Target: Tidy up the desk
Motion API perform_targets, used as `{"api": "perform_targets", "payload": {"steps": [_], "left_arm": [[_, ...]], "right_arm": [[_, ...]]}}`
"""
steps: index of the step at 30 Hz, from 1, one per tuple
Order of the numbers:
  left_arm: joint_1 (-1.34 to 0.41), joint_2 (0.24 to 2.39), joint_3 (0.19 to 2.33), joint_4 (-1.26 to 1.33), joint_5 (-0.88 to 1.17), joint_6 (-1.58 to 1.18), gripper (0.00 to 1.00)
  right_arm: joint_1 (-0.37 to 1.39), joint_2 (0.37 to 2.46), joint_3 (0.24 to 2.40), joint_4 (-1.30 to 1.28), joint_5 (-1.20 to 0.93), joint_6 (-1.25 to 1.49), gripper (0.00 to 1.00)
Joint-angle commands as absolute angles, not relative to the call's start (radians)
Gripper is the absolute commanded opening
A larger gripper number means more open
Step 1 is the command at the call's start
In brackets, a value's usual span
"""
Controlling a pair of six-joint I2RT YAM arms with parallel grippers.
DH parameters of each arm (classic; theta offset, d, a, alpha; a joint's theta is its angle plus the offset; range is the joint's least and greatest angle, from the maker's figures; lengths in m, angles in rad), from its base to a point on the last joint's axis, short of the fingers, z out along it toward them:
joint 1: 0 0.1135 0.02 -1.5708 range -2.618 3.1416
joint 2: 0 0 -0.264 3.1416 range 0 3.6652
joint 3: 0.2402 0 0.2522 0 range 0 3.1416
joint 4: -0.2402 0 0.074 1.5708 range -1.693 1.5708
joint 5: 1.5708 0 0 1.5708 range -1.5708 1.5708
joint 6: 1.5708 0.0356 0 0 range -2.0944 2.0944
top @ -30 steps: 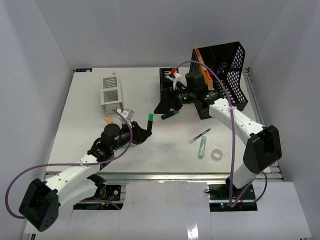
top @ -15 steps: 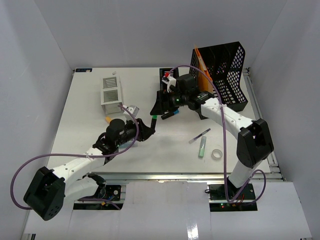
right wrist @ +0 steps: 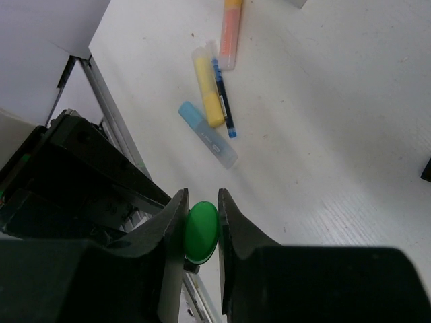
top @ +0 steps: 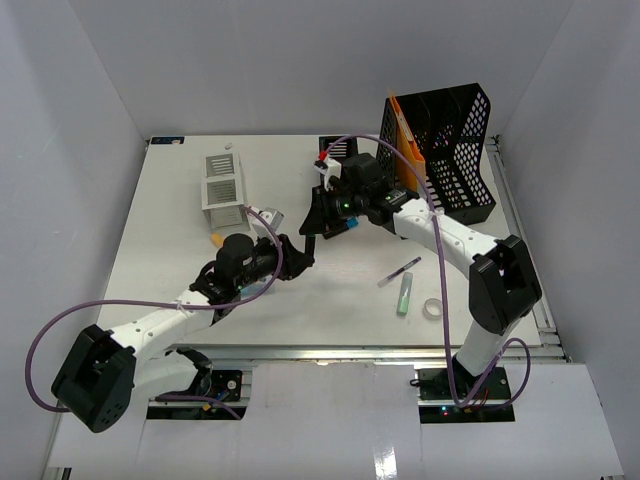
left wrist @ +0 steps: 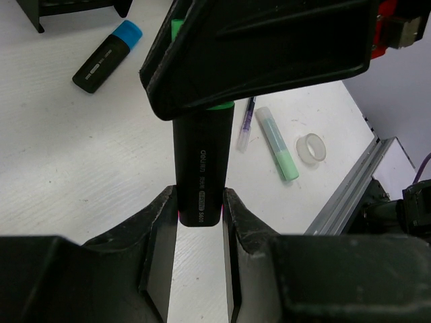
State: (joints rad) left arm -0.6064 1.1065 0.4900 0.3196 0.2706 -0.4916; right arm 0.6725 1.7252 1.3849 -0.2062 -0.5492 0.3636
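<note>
Both pincers pinch one marker (left wrist: 201, 161): my left pincer (left wrist: 200, 208) clamps its black barrel, my right pincer (right wrist: 201, 205) its green cap (right wrist: 201, 232). Below, the desk (top: 180, 200) looks barely sorted, I judge: file rack (top: 455, 150) and pen holder (top: 222, 185) stand at the back, while a green pen (top: 404, 293), purple pen (top: 399, 272) and tape ring (top: 433, 309) lie loose.

Tape roll (top: 433, 308) — black file rack (top: 468, 128)
</note>
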Motion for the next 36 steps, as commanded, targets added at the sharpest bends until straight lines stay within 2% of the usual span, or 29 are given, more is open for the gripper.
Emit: {"api": "perform_targets", "payload": {"steps": [1, 5, 9, 13, 23, 28, 36], "left_arm": [[-0.609, 1.089, 0.512, 0.360, 0.259, -0.505, 0.32], [-0.609, 1.085, 0.517, 0.358, 0.226, -0.527, 0.62], [-0.610, 1.058, 0.526, 0.354, 0.201, -0.524, 0.82], [-0.609, 0.993, 0.543, 0.297, 0.163, -0.488, 0.94], [-0.609, 0.734, 0.383, 0.185, 0.100, -0.480, 0.98], [-0.609, 0.725, 0.339, 0.172, 0.109, -0.493, 0.98], [-0.609, 0.771, 0.356, 0.185, 0.128, -0.478, 0.98]], "right_arm": [[0.667, 1.706, 1.376, -0.172, -0.560, 0.314, 0.09], [0.667, 1.692, 1.368, -0.168, -0.577, 0.292, 0.08], [0.663, 1.680, 1.382, -0.178, -0.569, 0.251, 0.08], [0.623, 1.674, 1.435, -0.184, -0.527, 0.211, 0.08], [0.458, 1.828, 1.725, -0.177, -0.358, 0.078, 0.08], [0.447, 1.944, 1.874, -0.146, -0.235, 0.023, 0.08], [0.446, 2.037, 1.878, -0.017, -0.119, -0.032, 0.08]]}}
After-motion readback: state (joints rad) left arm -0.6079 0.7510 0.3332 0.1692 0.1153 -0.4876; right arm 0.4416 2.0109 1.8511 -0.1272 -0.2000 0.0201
